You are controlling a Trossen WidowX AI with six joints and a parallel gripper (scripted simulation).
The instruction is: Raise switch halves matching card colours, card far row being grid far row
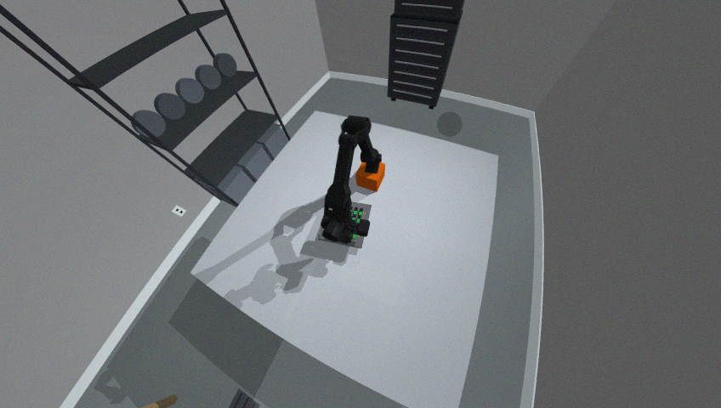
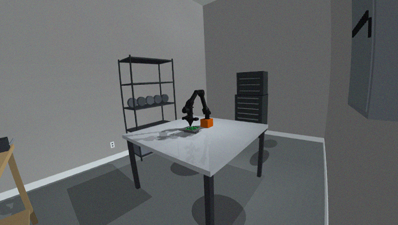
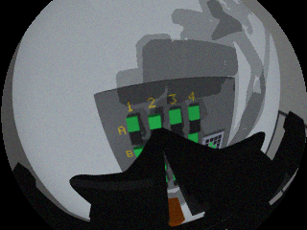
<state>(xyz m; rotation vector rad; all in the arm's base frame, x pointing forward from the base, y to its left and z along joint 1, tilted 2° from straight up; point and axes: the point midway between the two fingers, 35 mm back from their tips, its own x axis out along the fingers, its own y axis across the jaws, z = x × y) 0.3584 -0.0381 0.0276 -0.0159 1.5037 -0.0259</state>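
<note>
Overhead, tool (image 1: 336,231) (image 2: 190,125) (image 3: 159,133): above the panel (image 1: 366,206) (image 2: 193,131) (image 3: 110,103), hiding much of it.
Exterior, tool tip: pointing down, seemingly just above the switches; contact can't be judged.
Wrist, fingers: together, gripping nothing (a decent blunt poker).
Wrist, row A (image 3: 154,122): beyond the tips.
Wrist, card (image 3: 220,136): right of the tips, partly covered; read it before choosing.
Good press: centre over the raised end, push straight down, lift clear before shifting sideways.

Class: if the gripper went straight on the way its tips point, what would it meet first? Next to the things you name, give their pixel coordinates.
Probably the switch panel (image 1: 366,208) (image 2: 193,131) (image 3: 110,107), just below the closed gripper (image 2: 190,125) (image 3: 159,133); which switch, if any, is unclear.
</note>
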